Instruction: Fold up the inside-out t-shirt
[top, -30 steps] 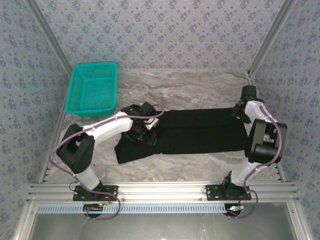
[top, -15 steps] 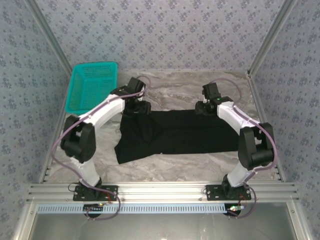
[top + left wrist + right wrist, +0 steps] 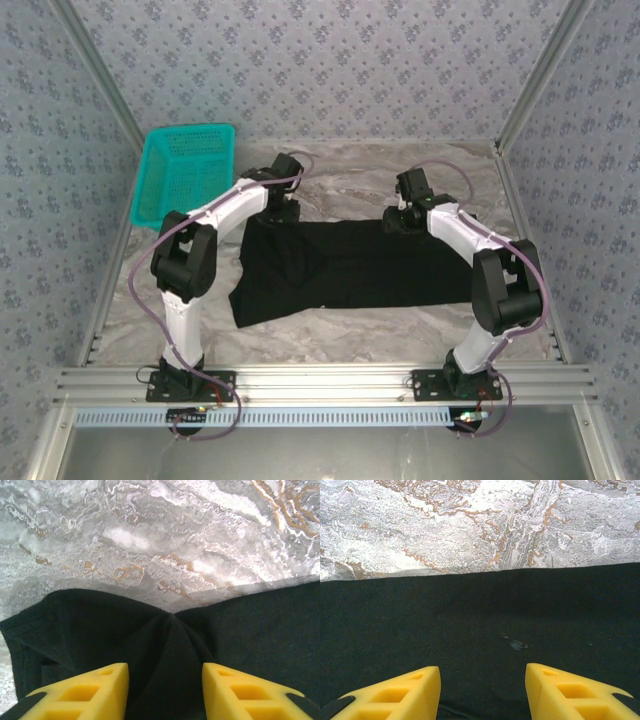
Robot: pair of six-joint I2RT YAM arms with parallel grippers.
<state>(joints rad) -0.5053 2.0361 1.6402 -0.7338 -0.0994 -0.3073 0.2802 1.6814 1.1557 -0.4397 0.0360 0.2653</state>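
The inside-out t-shirt (image 3: 360,265) lies on the marble table as a long black band, with a flap hanging toward the near left. My left gripper (image 3: 280,212) is at the band's far left corner. In the left wrist view its yellow fingers (image 3: 85,692) stand apart on the t-shirt (image 3: 260,625), and a raised ridge of cloth runs up between the left gripper (image 3: 165,667) tips. My right gripper (image 3: 398,222) is at the far edge right of middle. In the right wrist view the right gripper (image 3: 483,669) is open over flat cloth (image 3: 470,610).
A teal mesh basket (image 3: 185,175) stands at the far left of the table (image 3: 350,175). Patterned walls and metal frame posts close in the back and sides. The aluminium rail with both arm bases runs along the near edge.
Both arms have swung to the shirt's far edge: the left from the near left part, the right from the right end. The left jaws have stayed part open and cloth has bunched between them.
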